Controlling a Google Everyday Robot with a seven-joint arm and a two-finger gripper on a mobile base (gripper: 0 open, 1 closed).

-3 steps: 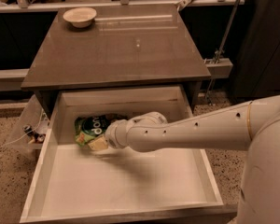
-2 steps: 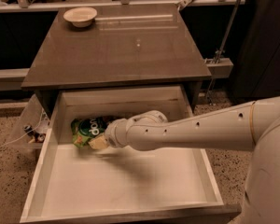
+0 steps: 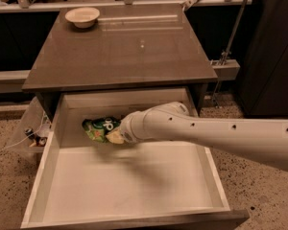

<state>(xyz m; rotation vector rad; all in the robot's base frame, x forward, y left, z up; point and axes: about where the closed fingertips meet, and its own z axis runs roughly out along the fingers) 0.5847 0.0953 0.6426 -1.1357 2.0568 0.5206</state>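
Note:
A green snack bag is in the back left part of the open white drawer. My gripper reaches in from the right at the end of the white arm, shut on the bag's right end. One pale fingertip shows against the bag, and the wrist hides the rest of the hand. The bag looks held slightly above the drawer floor.
The drawer belongs to a brown table carrying a pale bowl at its back left. Cables and small items lie in a clear plastic bin on the speckled floor left of the drawer. A dark cabinet stands at the right.
The bag and my gripper have shifted a little up and toward the drawer's back, and the bag has moved with the gripper.

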